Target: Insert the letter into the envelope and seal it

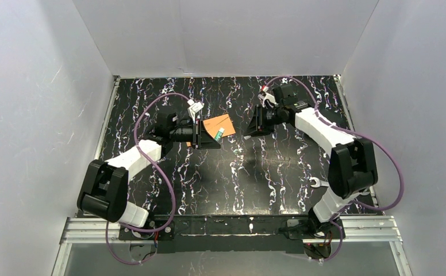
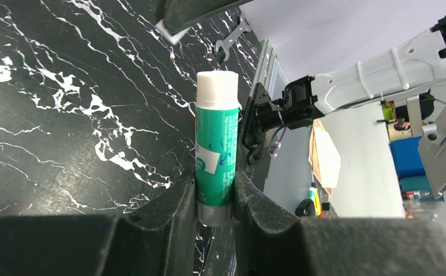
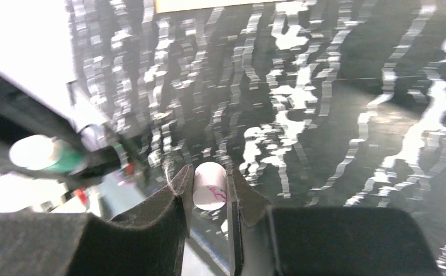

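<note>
Your left pincer (image 2: 215, 185) grips the glue stick (image 2: 216, 132), right pincer (image 3: 209, 192) grips its cap (image 3: 210, 185), so dab lightly along the envelope (image 1: 221, 122).

Black marble-look table (image 1: 238, 178) with white veining, white walls (image 1: 226, 34) on three sides, aluminium rail (image 1: 88, 230) along the near edge. A small silver open-end wrench (image 1: 316, 183) lay flat on the table at the right, near that edge. The glue stick (image 2: 215, 149) had a green body, a white paper label with dark scribbles, a grey base and a bare white top. A separate white cap (image 3: 210, 186), a short cylinder with pink marks, was off the stick and well apart from it. The right wrist view was blurred. A blue box (image 2: 407, 155) sat beyond the table in off-table clutter too small to tell.
</note>
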Robot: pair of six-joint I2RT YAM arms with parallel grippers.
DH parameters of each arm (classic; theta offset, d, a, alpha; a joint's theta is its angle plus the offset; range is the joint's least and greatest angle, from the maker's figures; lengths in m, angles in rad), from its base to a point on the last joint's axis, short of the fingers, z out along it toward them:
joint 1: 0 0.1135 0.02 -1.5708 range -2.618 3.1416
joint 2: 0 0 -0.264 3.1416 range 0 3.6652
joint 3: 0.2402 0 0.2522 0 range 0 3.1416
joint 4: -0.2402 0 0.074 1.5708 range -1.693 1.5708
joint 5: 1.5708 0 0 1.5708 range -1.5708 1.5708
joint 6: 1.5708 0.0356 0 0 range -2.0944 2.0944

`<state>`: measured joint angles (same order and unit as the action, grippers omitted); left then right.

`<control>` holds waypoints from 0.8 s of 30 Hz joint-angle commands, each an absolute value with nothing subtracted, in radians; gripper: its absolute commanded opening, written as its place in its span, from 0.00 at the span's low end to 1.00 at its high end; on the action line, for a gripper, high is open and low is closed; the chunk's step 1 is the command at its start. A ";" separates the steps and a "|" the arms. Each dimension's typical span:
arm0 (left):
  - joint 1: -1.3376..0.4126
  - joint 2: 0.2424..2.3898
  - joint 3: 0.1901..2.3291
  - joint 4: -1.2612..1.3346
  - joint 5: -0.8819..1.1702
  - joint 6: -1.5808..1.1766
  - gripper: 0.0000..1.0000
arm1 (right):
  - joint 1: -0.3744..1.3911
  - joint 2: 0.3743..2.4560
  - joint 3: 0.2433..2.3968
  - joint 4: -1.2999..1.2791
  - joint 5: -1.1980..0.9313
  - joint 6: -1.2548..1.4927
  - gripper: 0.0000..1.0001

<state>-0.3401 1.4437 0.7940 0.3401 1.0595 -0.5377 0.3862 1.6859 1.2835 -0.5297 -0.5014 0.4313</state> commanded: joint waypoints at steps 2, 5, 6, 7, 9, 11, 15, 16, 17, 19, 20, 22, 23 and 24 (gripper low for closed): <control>-0.365 1.400 0.811 0.308 1.098 -0.408 0.00 | 0.385 1.571 1.244 -0.384 -0.842 0.561 0.20; -0.381 1.385 0.830 0.234 1.084 -0.325 0.00 | 0.407 1.540 1.246 -0.357 -0.868 0.620 0.21; -0.385 1.382 0.840 0.212 1.073 -0.292 0.00 | 0.418 1.532 1.251 -0.341 -0.869 0.644 0.21; -0.388 1.382 0.852 0.177 1.062 -0.258 0.00 | 0.426 1.523 1.253 -0.320 -0.868 0.671 0.21; -0.389 1.391 0.888 0.085 1.053 -0.199 0.00 | 0.431 1.504 1.246 -0.262 -0.861 0.735 0.21; -0.392 1.404 0.933 0.012 1.048 -0.143 0.00 | 0.431 1.491 1.238 -0.233 -0.834 0.759 0.21; -0.394 1.401 0.952 0.009 1.055 -0.141 0.00 | 0.440 1.494 1.234 -0.230 -0.801 0.770 0.20; -0.393 1.398 0.955 0.010 1.057 -0.142 0.00 | 0.443 1.497 1.235 -0.229 -0.797 0.770 0.20; -0.393 1.398 0.957 0.009 1.059 -0.143 0.00 | 0.446 1.499 1.235 -0.223 -0.796 0.774 0.20; -0.394 1.397 0.961 0.006 1.064 -0.143 0.00 | 0.451 1.504 1.234 -0.201 -0.799 0.787 0.20; -0.394 1.394 0.961 0.005 1.067 -0.144 0.00 | 0.456 1.506 1.236 -0.194 -0.798 0.792 0.20; -0.397 1.390 0.965 0.006 1.072 -0.148 0.00 | 0.462 1.510 1.238 -0.176 -0.799 0.805 0.20; -0.399 1.389 0.967 0.006 1.074 -0.151 0.00 | 0.466 1.513 1.239 -0.168 -0.799 0.810 0.20; -0.400 1.386 0.970 0.005 1.078 -0.153 0.00 | 0.470 1.515 1.240 -0.163 -0.797 0.812 0.19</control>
<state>-0.3904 1.4303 0.9306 0.0277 1.0466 -0.1711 0.4526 1.5192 1.2442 -0.2367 -0.7910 0.7837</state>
